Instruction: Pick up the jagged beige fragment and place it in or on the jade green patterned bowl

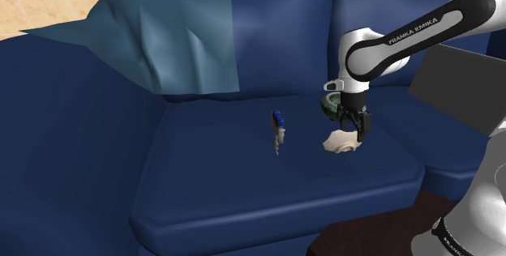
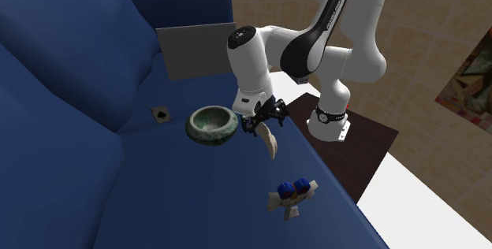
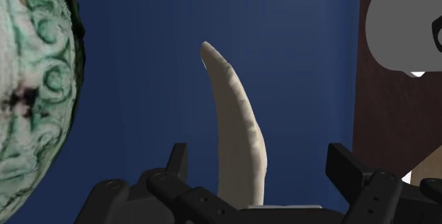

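Note:
The jagged beige fragment [image 1: 340,142] lies on the dark blue sofa seat [image 1: 243,189], a thin curved shard [image 3: 237,137] seen edge-on in the wrist view. My black gripper [image 1: 354,125] hangs right over it, open. Its two fingers [image 3: 177,160] stand apart on either side of the shard without touching it. The jade green patterned bowl [image 1: 331,103] sits on the seat just behind the gripper. In the second exterior view the bowl [image 2: 212,123] is just left of the gripper [image 2: 260,121] and the fragment [image 2: 270,139].
A small blue and white object [image 1: 277,129] lies on the seat to the shoulder view's left of the fragment. A light blue blanket [image 1: 178,44] drapes the backrest. A grey flat panel [image 2: 197,49] leans at the sofa's end, with a small card [image 2: 160,113] nearby. The dark stand [image 2: 355,141] borders the seat.

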Robot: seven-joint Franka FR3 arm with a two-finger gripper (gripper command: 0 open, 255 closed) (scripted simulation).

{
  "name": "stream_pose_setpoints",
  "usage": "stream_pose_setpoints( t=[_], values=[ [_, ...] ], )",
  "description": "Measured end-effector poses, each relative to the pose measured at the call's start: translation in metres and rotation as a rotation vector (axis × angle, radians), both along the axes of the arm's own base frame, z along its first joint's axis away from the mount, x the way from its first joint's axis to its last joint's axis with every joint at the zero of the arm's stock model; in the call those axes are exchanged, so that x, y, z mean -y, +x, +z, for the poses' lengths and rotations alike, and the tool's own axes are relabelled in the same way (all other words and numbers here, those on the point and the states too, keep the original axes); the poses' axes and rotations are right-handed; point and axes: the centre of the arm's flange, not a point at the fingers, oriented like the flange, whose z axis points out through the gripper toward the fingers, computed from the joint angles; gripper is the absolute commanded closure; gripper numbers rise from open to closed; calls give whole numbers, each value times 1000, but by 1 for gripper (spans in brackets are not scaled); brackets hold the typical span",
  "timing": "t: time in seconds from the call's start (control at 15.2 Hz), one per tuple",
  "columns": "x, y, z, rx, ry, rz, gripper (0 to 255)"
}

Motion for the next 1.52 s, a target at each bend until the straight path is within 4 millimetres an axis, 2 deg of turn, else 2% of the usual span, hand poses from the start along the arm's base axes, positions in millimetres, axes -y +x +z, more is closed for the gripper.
stream_pose_setpoints(
  t=[0.07,0.79,1.52],
  values=[
    [0,0,0,0,0,0,255],
    [0,0,3,0,0,0,255],
    [-1,0,57,1,0,0,255]
  ],
)
